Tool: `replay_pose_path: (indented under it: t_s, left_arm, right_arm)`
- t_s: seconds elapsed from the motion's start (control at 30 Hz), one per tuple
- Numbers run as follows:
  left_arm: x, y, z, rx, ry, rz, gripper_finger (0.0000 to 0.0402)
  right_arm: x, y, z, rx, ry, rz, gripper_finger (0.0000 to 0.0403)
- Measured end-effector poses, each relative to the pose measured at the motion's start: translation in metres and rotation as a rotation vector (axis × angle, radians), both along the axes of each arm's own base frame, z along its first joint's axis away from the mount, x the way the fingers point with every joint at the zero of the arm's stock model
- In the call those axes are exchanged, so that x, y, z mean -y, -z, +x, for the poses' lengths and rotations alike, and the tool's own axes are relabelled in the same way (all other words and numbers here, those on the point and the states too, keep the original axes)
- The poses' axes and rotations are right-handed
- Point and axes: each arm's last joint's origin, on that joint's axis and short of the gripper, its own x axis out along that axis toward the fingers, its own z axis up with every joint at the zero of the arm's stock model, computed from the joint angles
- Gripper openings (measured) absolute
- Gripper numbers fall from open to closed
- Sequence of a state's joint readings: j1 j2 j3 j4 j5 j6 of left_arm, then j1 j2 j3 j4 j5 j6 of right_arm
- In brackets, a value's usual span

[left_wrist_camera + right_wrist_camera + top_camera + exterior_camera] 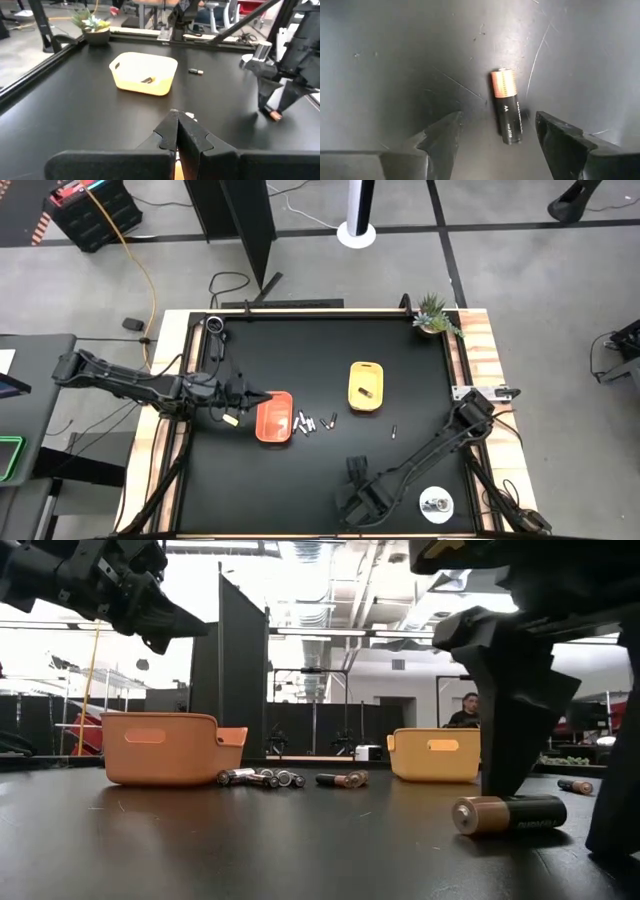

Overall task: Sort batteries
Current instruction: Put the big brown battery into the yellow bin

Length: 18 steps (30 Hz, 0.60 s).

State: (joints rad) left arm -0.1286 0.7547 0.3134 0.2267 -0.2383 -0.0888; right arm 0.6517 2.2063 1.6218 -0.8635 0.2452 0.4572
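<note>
My right gripper (498, 121) is open and points down at the near middle of the table. One dark battery with a copper end (506, 106) lies flat on the table between its fingers, untouched; in the low view that battery (510, 813) lies beside one finger (512, 720). My left gripper (176, 126) is shut and empty, raised above the left edge of the orange tray (274, 418). A cluster of small batteries (306, 423) lies right of that tray. The yellow tray (365, 385) holds one dark battery (147, 80). A lone battery (394, 432) lies farther right.
A round silver-white disc (436, 504) sits at the near right corner. A potted plant (433, 315) stands at the far right corner. Wooden rails (478, 360) frame the black table. A person (465, 712) sits in the room beyond the table.
</note>
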Motion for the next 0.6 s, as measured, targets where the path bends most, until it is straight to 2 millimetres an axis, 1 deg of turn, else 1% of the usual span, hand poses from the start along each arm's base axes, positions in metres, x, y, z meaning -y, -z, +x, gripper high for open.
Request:
replay_pose_path:
  t_s: [0.1, 0.2, 0.6]
  left_arm:
    - [0.001, 0.0, 0.0, -0.003, 0.007, -0.001, 0.0]
    - [0.001, 0.0, 0.0, 0.0, 0.008, -0.002, 0.0]
    - [0.001, 0.0, 0.0, 0.0, 0.008, 0.001, 0.0]
  right_arm:
    - [0.002, -0.004, 0.001, -0.001, -0.036, 0.005, 0.0271]
    - [0.006, -0.007, 0.005, -0.002, -0.036, 0.025, 0.026]
    - [0.033, -0.007, 0.023, -0.073, -0.035, 0.143, 0.0216]
